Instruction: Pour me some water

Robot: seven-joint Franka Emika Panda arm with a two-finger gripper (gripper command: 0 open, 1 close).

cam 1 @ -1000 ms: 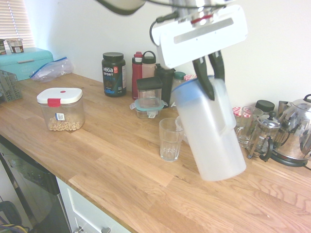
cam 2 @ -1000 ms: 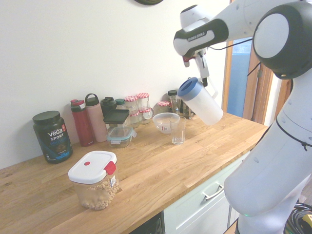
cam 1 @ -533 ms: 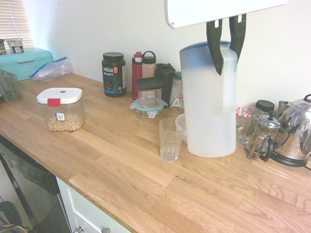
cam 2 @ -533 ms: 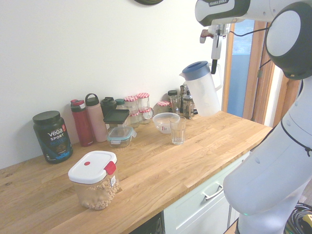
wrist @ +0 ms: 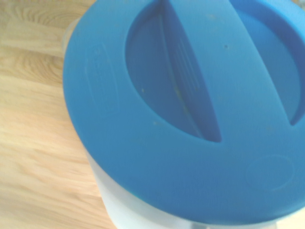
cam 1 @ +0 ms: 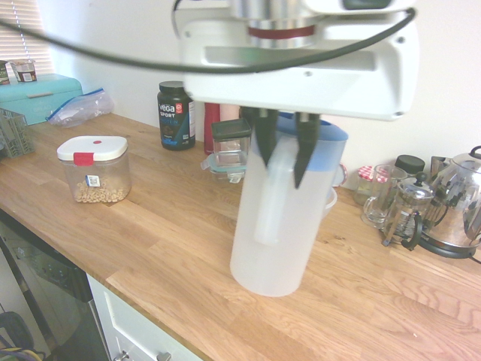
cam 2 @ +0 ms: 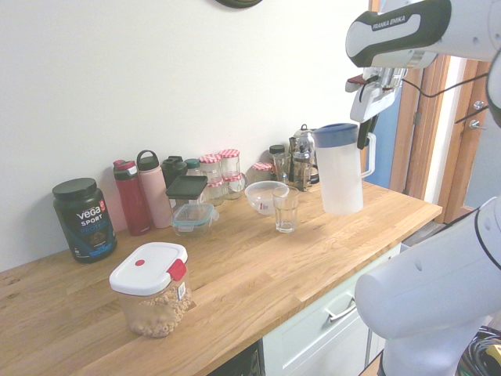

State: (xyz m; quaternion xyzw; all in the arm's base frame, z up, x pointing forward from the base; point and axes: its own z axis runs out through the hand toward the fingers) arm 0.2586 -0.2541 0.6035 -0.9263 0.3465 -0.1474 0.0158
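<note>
The tall frosted-white jug [cam 1: 276, 226] with its blue lid [wrist: 190, 105] stands upright at, or just above, the wooden counter [cam 1: 150, 248]. My gripper [cam 1: 284, 150] is shut on its side handle [cam 1: 269, 197] from above. The water does not show through the frosted wall. From the other side, the jug [cam 2: 340, 176] is to the right of the ribbed drinking glass [cam 2: 286, 210], apart from it, with the gripper [cam 2: 366, 129] at the handle. The first exterior view hides the glass behind the jug.
A clear bowl [cam 2: 265, 196] sits just behind the glass. A French press [cam 1: 406, 214] and a kettle [cam 1: 458, 203] stand at the right, with bottles [cam 2: 133, 196], jars [cam 2: 219, 168] and a dark tub [cam 1: 176, 114] along the wall. A cereal box [cam 1: 94, 169] stands left.
The jug went from tilted over the glass to upright. It then moved away from the glass toward the counter's front edge, still held by its handle.
</note>
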